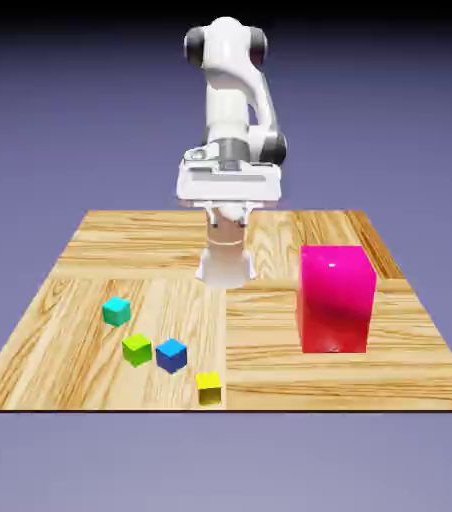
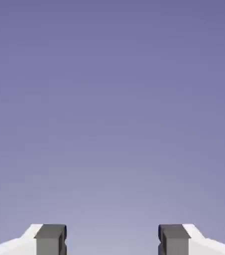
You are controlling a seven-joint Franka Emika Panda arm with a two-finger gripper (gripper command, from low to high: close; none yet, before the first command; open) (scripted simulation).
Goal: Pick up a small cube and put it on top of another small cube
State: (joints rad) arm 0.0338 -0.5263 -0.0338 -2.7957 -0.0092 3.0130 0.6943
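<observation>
Wooden table [image 1: 270, 380] carries five objects. The largest is a glossy magenta block [image 1: 336, 298], standing toward the table's edge on the exterior view's right, roughly midway between near and far edges. It is far bigger than the other pieces and stands well apart from them — nothing lies between it and the small cubes.

Four small cubes sit in a loose group toward the near corner on the exterior view's left. The teal cube [image 1: 117, 311] is farthest from the near edge and closest to the left edge. The lime-green cube [image 1: 137, 349] and the blue cube [image 1: 171, 355] stand just beside each other; whether they touch cannot be told. The yellow cube [image 1: 209, 388] is nearest the near edge, almost at it, close to the table's middle line. All four rest flat on the wood, none stacked, each turned slightly differently.

The gripper [image 2: 112, 241] hangs below the white arm [image 1: 228, 110] above the far middle of the table, well apart from every cube. In the hand view the two grey fingertips [image 2: 51, 239] stand wide apart with only the blue-violet backdrop between them — jaws parted, holding nothing. No cube appears in that view.
</observation>
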